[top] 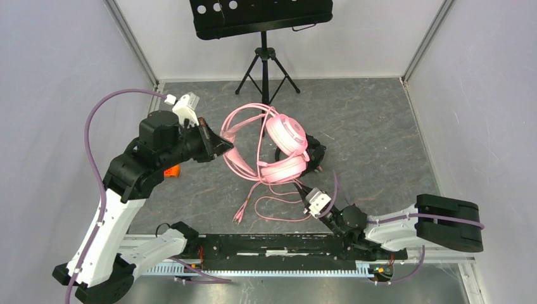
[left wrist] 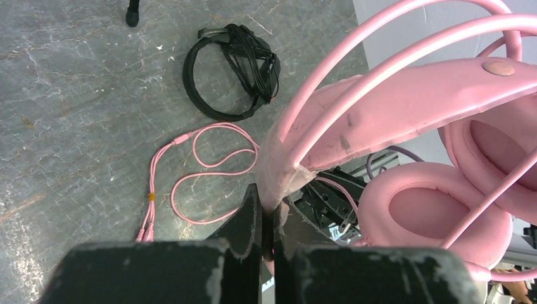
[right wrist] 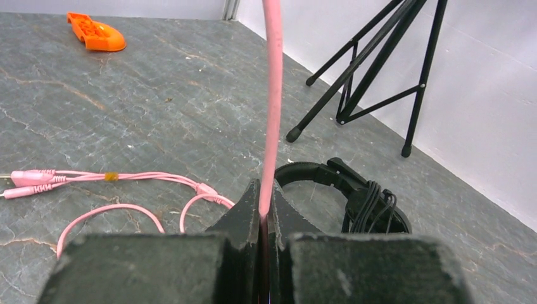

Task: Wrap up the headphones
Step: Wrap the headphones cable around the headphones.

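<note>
The larger headphones [top: 285, 136] are mid-table [top: 380, 126], the smaller headphones [top: 315, 155] lying just right of them, the cable [top: 266, 206] trailing nearer, the music stand [top: 265, 57] far behind.

We are looking into a robotics lab test cell: plain pale panels [top: 57, 63] in metal framing are closing in behind and beside the black music stand [top: 263, 25], which is standing on a grey marbled table [top: 380, 120], opposite a mounting rail [top: 272, 244] carrying robot arms [top: 117, 212].
</note>
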Motion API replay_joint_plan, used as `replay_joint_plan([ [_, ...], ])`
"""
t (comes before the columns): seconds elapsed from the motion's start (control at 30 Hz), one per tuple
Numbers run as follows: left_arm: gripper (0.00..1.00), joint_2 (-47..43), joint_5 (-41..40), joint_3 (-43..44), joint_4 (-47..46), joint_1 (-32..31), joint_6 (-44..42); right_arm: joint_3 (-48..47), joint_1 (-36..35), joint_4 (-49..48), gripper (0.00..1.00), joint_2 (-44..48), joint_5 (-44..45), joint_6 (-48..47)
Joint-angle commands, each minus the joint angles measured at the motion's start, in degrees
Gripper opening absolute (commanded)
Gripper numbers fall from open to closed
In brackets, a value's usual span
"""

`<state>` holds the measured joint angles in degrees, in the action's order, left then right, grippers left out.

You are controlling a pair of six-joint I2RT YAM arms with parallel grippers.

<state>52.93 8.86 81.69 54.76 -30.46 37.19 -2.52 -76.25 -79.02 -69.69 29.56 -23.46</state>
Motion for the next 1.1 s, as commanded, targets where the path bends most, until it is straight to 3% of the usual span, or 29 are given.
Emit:
replay_joint_plan([
  [0.0, 0.02, -0.9, 3.4, 1.3, -5.7, 0.3, -0.9, 0.1, 0.5, 0.6, 0.0, 2.8, -2.6, 0.1],
  [0.2, 0.02, -0.6, 6.5, 1.7, -5.9, 0.3, -2.2, 4.2, 3.1, -5.2, 0.0, 3.2, 0.6, 2.4],
  [0.63, 0.02, 0.6, 20.1, 3.3, -5.1, 0.3, -8.1, 2.9, 9.9, -1.1, 0.0, 4.0, -2.8, 4.8],
  [0.83, 0.02, 1.3, 24.7, 3.3, -2.8, 0.3, -15.1, 0.0, 11.7, -1.5, 0.11, 5.3, -2.4, 3.8],
  [1.07, 0.02, 3.1, 27.0, 4.7, 0.9, 0.3, -20.1, -0.6, 13.8, -2.7, 0.16, 7.1, -4.8, 2.7],
])
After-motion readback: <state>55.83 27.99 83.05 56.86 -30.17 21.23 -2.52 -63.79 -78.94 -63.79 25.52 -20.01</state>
